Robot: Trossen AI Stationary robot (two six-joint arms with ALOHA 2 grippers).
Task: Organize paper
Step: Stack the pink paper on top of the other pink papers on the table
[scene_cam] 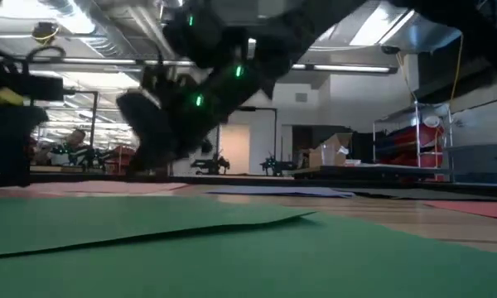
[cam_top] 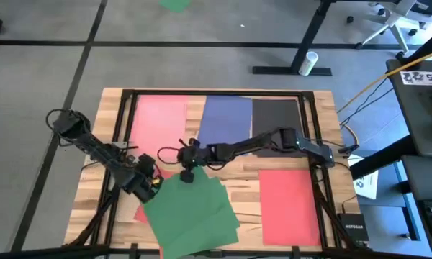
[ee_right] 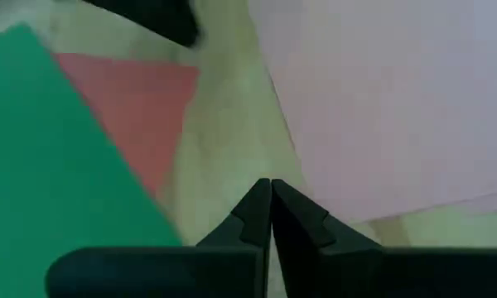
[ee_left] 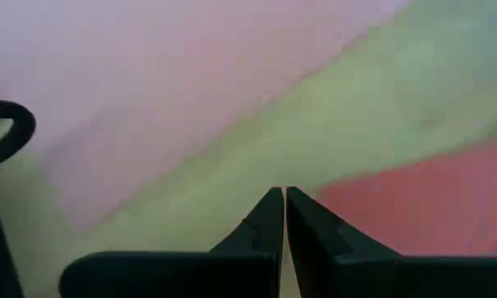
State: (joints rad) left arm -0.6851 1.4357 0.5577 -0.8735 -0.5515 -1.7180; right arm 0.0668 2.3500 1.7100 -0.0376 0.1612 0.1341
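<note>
From the high view, the green sheets (cam_top: pixel 191 212) lie skewed at the near edge of the wooden tabletop (cam_top: pixel 234 188), which also carries a pink sheet (cam_top: pixel 158 119), blue sheet (cam_top: pixel 226 119), black sheet (cam_top: pixel 276 115) and red sheet (cam_top: pixel 289 205). The left gripper (cam_top: pixel 150 183) sits at the green sheets' left corner; the right gripper (cam_top: pixel 187 175) hovers just beyond their far edge. The low view shows green paper (scene_cam: pixel 232 257) filling the foreground (arms blurred above). In both wrist views the fingers are pressed together, clenched on nothing: left (ee_left: pixel 283 217), right (ee_right: pixel 270 207).
</note>
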